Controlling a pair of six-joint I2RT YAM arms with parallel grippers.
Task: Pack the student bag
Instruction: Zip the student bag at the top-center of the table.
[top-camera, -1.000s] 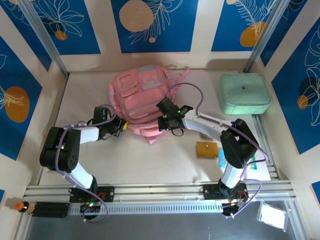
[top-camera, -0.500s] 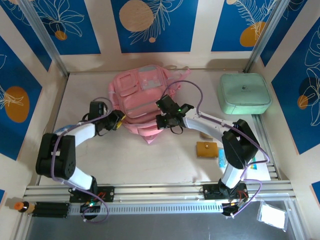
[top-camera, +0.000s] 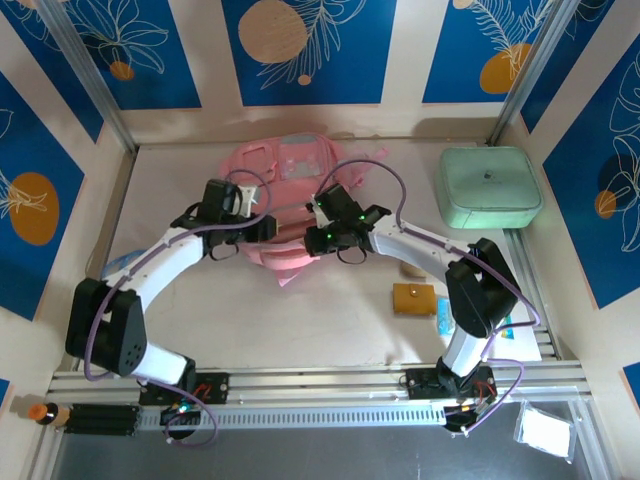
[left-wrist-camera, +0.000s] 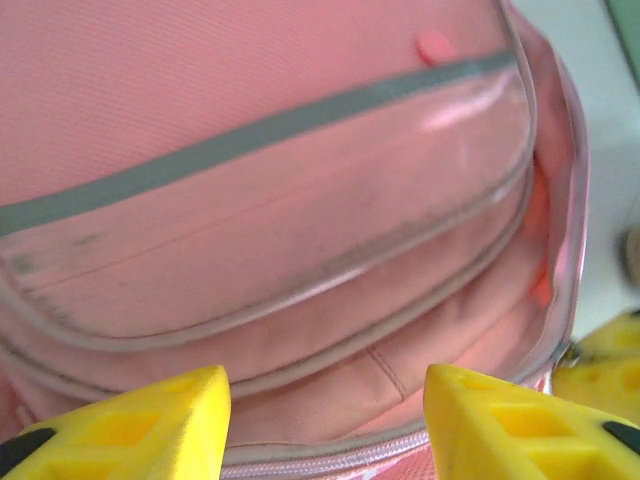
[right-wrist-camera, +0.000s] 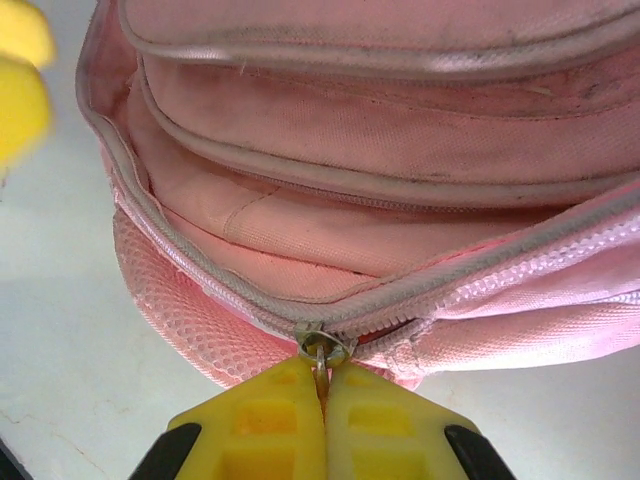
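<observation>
the student bag (top-camera: 290, 160) lies at the back middle of the desk (top-camera: 330, 320), front pockets (left-wrist-camera: 270, 220) up. the right tool (right-wrist-camera: 322, 378) is pinched shut on its zipper pull (right-wrist-camera: 320, 350) at the near edge — the left tool (left-wrist-camera: 325, 425) hovers close over those pockets, jaws apart, holding nothing.

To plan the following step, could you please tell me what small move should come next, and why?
Probably close the left tool on the student bag to brace it: its jaws stand open over the fabric, while the right tool is shut on the zipper pull.
</observation>
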